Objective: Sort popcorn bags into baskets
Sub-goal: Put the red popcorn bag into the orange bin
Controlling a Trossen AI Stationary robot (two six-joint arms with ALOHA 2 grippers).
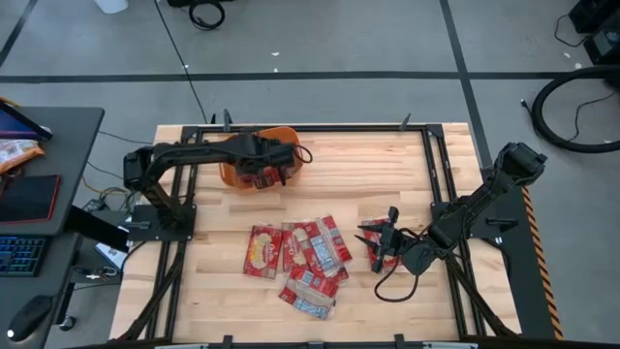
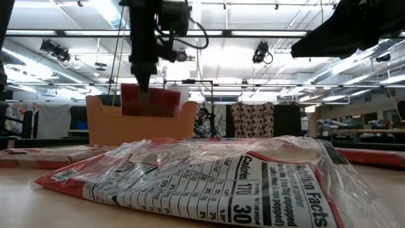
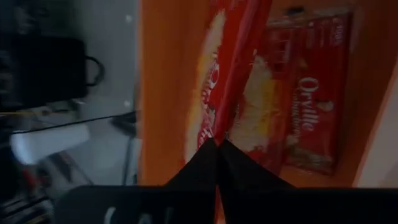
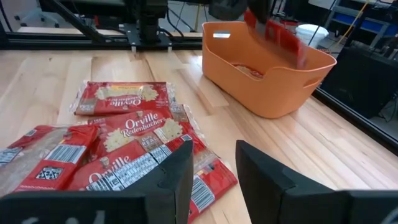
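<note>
The orange tub [image 1: 232,170] stands at the table's far left; it also shows in the low view [image 2: 104,126] and the right wrist view [image 4: 267,81]. My left gripper [image 3: 217,146] is over it, shut on a red popcorn bag [image 2: 152,101]. Another bag [image 3: 308,93] lies flat on the tub's floor. Several bags [image 1: 300,257] lie in a loose, overlapping pile at the table's middle. My right gripper [image 4: 211,168] is open, well above the table to the pile's right, by a separate bag [image 1: 383,233]. My left gripper pinches the bag's upper edge [image 3: 229,127] between its two shut fingers, which point down from above. The bag hangs below the fingers, upright and edge-on in the wrist view. Its lower part [image 2: 152,109] reaches down inside the tub's walls.
One bag lies close before the low camera [image 2: 209,183] and fills that view's lower half. Black frame rails [image 1: 436,184] run along the table's sides. Bare wood [image 1: 358,170] lies between the tub and the pile. A desk with a keyboard [image 1: 19,254] stands left of the table.
</note>
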